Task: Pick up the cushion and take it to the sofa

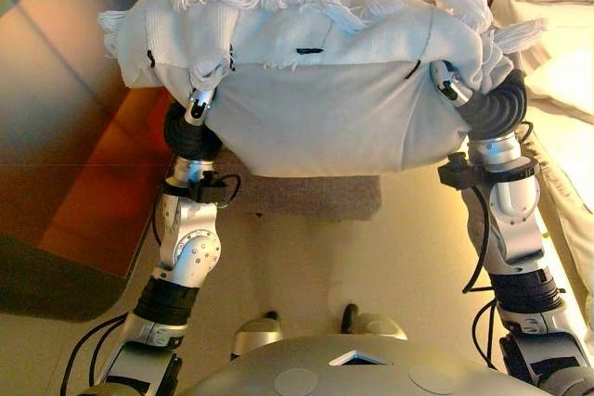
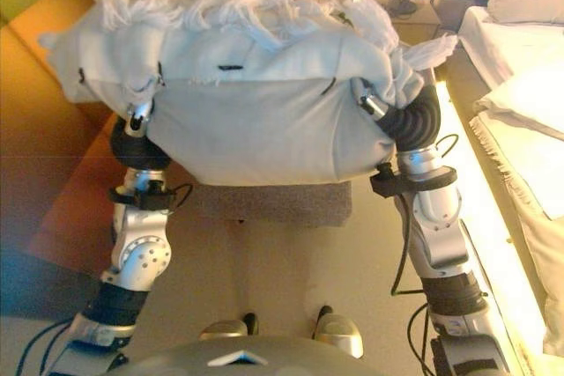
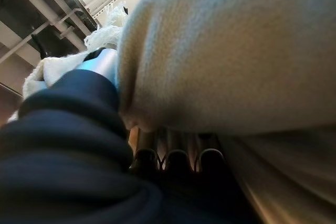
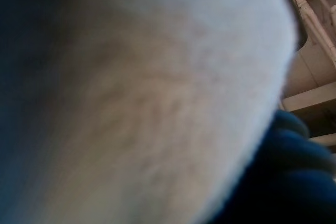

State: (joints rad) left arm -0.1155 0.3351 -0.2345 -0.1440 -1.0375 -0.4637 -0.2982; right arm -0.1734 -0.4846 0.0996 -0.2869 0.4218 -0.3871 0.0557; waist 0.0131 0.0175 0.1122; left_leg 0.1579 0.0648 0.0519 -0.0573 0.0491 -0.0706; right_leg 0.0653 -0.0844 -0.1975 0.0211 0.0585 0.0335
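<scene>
A large white cushion [image 1: 316,127] with a fringed top edge is held up in the air between my two hands, in front of my head. My left hand [image 1: 197,113] grips its left side. In the left wrist view the cushion [image 3: 236,51] bulges between my thumb and my fingers [image 3: 178,158] underneath. My right hand [image 1: 464,95] is pressed into the cushion's right side, mostly buried in the cloth. In the right wrist view the cushion [image 4: 147,103] fills nearly everything. The orange-brown sofa [image 1: 83,136] lies to the left, below the cushion.
A bed [image 2: 520,103] with white bedding and pillows runs along the right side. A grey-brown low block or mat [image 1: 316,197] sits on the floor below the cushion. A nightstand [image 2: 414,11] stands at the back right.
</scene>
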